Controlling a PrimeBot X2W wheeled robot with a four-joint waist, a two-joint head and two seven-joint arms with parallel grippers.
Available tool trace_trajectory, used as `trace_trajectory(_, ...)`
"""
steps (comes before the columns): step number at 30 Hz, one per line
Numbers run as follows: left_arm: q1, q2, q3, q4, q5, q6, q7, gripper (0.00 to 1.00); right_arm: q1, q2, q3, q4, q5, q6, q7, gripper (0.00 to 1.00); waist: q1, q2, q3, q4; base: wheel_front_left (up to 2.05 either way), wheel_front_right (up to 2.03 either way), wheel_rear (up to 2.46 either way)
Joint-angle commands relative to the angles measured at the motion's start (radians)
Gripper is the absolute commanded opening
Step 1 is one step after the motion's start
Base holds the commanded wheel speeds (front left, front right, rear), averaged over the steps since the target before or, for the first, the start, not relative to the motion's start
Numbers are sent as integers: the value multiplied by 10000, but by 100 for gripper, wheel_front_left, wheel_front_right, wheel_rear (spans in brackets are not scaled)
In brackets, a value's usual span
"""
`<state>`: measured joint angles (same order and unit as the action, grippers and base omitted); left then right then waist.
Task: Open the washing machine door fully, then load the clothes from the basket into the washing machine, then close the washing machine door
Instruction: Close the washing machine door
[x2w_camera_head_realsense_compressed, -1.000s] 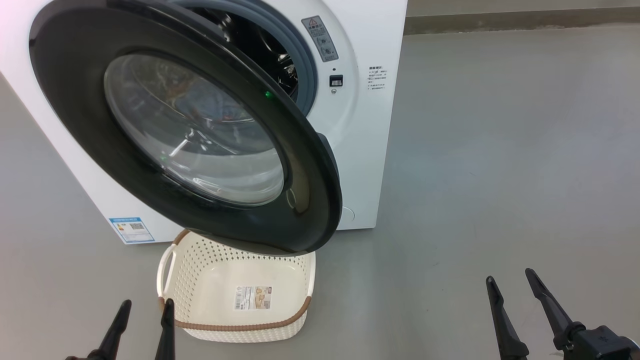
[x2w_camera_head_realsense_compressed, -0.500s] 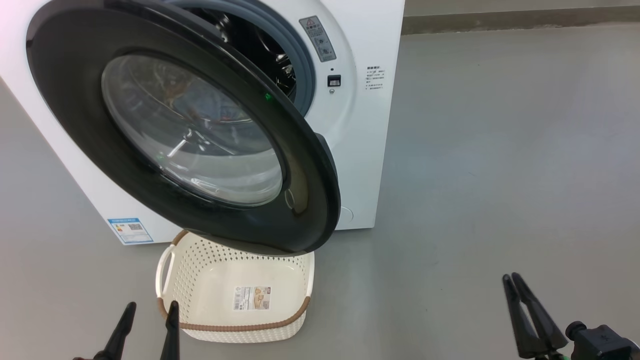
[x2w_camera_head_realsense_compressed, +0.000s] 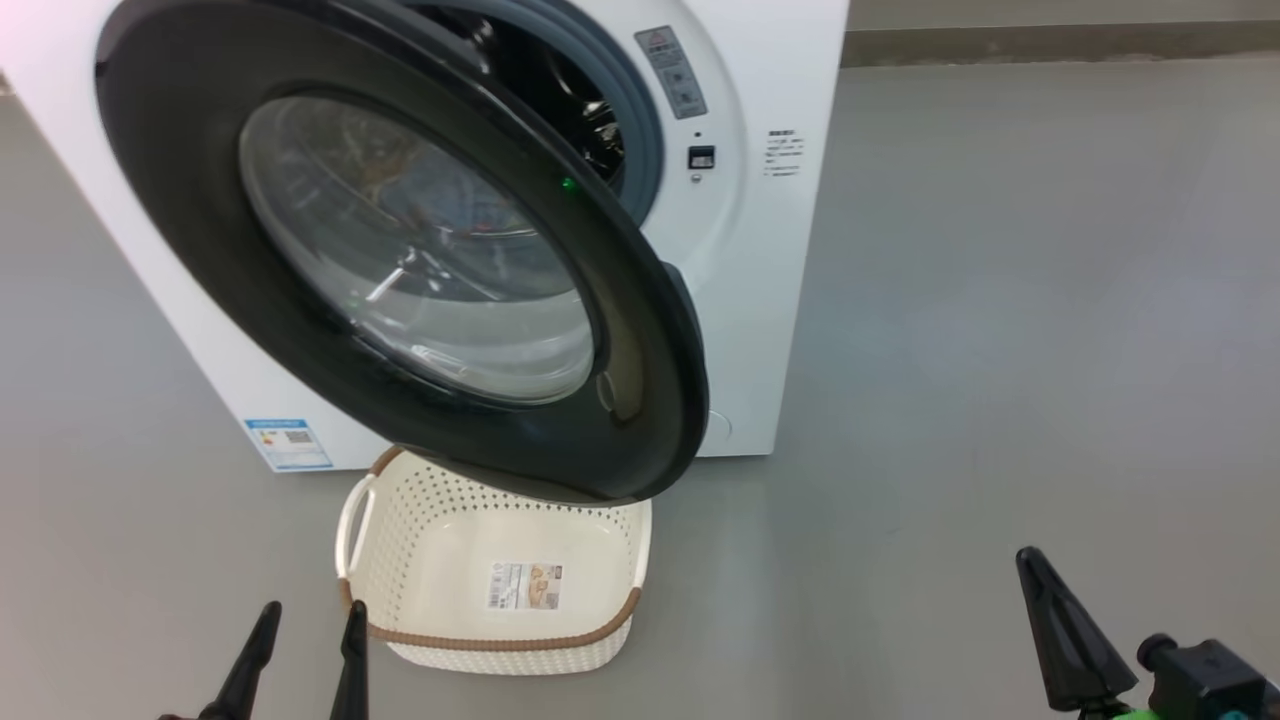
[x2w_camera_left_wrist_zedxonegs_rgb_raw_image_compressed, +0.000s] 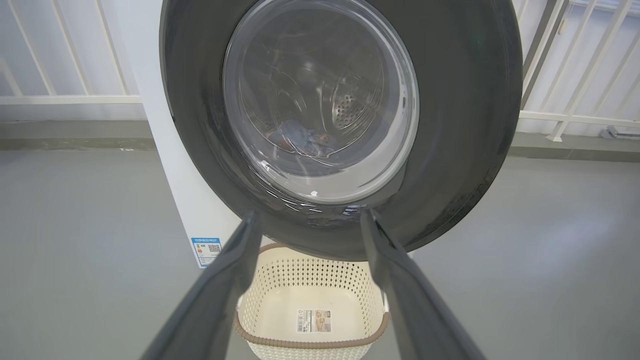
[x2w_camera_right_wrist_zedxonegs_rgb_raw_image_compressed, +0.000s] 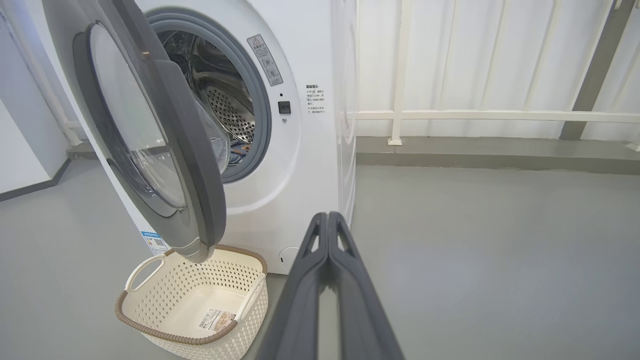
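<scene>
Glossy black, the washing machine door (x2w_camera_head_realsense_compressed: 200, 250) is seen swung out from the washing machine (x2w_camera_head_realsense_compressed: 760, 300), overhanging the back of the basket (x2w_camera_head_realsense_compressed: 500, 655) on the grey floor (x2w_camera_head_realsense_compressed: 1000, 300). Blue clothes (x2w_camera_left_wrist_zedxonegs_rgb_raw_image_compressed: 300, 142) are glimpsed in the drum (x2w_camera_right_wrist_zedxonegs_rgb_raw_image_compressed: 225, 105) through the glass. The left gripper (x2w_camera_head_realsense_compressed: 312, 615) is held with fingers apart beside the basket's front rim — the right gripper (x2w_camera_head_realsense_compressed: 1032, 562) is pressed together on nothing, well apart from it.

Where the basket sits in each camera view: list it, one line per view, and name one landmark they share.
Head view: the basket sits low, left of centre, under the washing machine door.
Left wrist view: basket bottom centre, below the door.
Right wrist view: basket lower left, under the door's lower edge.
Shared landmark: the blue label low on the washing machine.
</scene>
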<state>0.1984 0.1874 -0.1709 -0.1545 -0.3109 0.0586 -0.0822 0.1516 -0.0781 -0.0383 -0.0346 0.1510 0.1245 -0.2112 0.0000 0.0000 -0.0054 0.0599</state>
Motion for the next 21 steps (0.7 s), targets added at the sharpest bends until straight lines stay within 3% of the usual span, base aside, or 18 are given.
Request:
trace_trajectory(1, -552, 103, 252, -132, 54, 74, -148, 100, -576, -265, 249, -95, 188, 62, 35, 0, 0, 0, 55, 233, 0, 0, 0)
trace_trajectory(21, -1290, -205, -381, 308, 66, -156, -622, 100, -3506, -861, 634, 2609, 723, 62, -228, 0, 0, 0, 561, 1849, 0, 0, 0)
